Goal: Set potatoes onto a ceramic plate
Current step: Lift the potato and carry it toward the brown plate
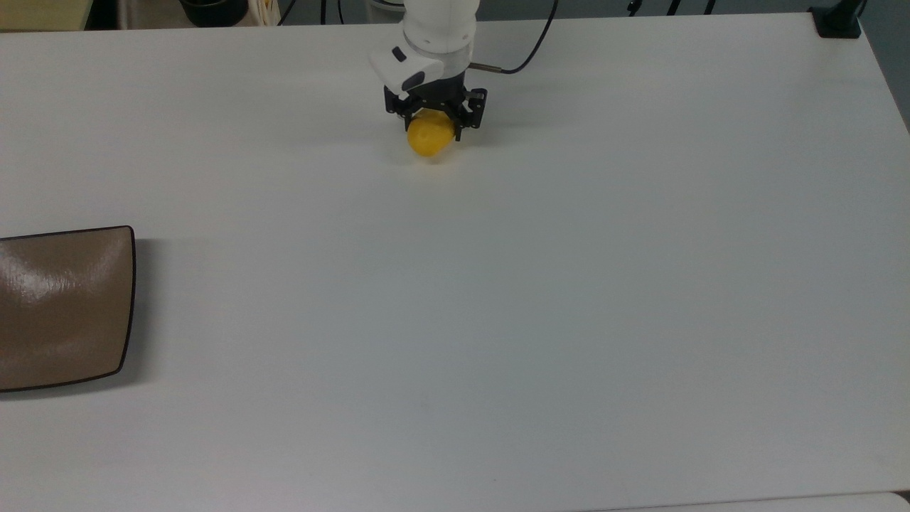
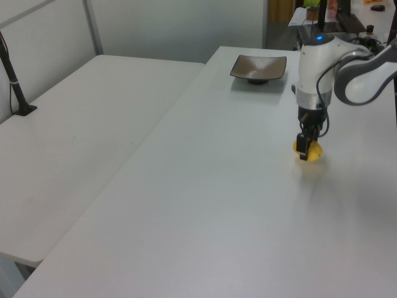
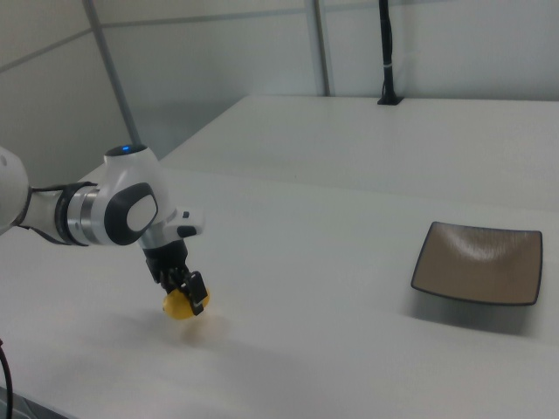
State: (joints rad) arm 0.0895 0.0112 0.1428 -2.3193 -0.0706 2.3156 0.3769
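White table [image 1: 569, 284]; black post [image 2: 13, 81] clamped on neighbouring table [image 2: 74, 124].

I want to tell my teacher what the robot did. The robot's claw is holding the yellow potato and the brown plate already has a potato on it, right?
Not quite. The gripper does hold the yellow potato, but the brown plate has nothing on it. The right view shows its whole surface bare, with the potato held off to the right view's left, well apart from the plate.
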